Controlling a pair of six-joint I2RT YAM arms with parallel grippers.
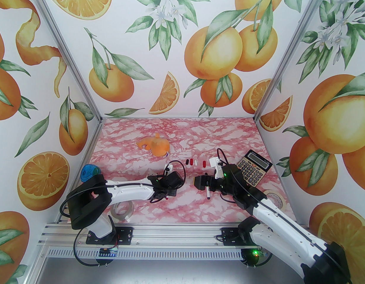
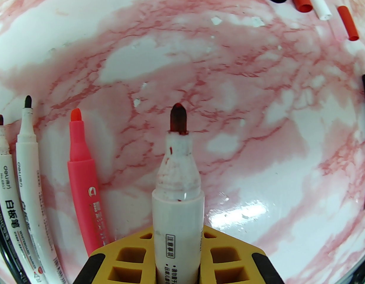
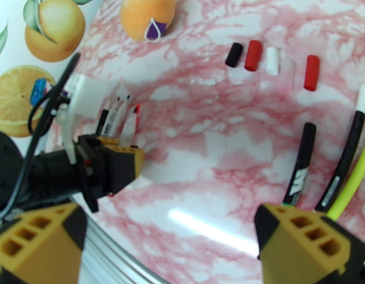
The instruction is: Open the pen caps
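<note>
Presently, item one: left gripper (image 2: 178,265) was clamped on a white-barrelled pen (image 2: 178,182), its dark red tip bare and pointing straight ahead. Item two: right gripper (image 3: 170,220) stood with fingers wide apart, empty. Five pen caps (image 3: 253,55) (black, red, white, clear, red) lay in a row well ahead of it. Three more pens (image 3: 300,164) lay ahead to its right.

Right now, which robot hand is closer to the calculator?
Right. The right gripper hangs open just left of the calculator; the left gripper, shut on a white pen, sits beyond it, farther left.
</note>
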